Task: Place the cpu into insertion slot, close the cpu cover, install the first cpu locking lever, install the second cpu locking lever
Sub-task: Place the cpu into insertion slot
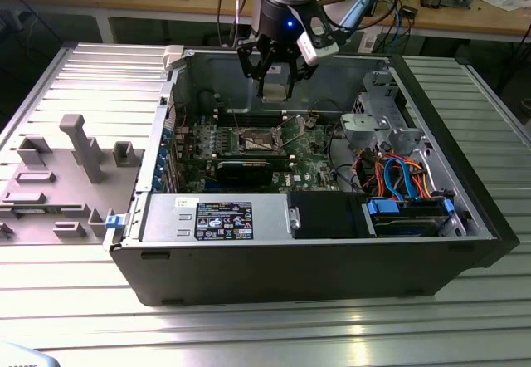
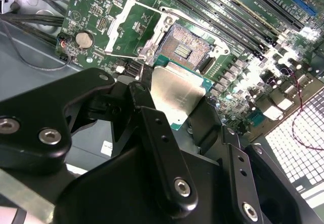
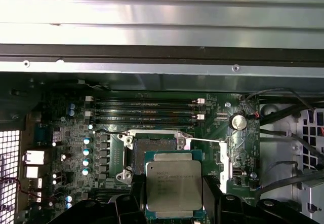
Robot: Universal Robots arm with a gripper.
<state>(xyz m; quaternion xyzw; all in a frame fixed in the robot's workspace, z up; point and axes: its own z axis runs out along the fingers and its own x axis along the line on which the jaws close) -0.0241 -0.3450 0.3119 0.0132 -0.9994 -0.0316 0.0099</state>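
My gripper (image 1: 275,83) hangs inside the open computer case, above the green motherboard (image 1: 311,163). It is shut on the cpu (image 3: 173,186), a flat square chip with a silvery-tan top, held by two opposite edges between black fingers (image 3: 135,196). In the second wrist view the cpu (image 2: 177,92) hovers just off the insertion slot (image 2: 185,49), apart from it. The insertion slot (image 3: 154,144) is bare, its dark centre showing. The cpu cover (image 2: 129,24) stands swung open beside the socket. Thin wire locking levers (image 3: 202,140) are unlatched and raised.
Memory slots (image 3: 147,110) run along one side of the socket. A labelled silver power-supply box (image 1: 220,217) sits at the case's front, with drive bays and orange and blue cables (image 1: 398,176) at the exterior view's right. A grey fixture tray (image 1: 75,155) lies outside at the left.
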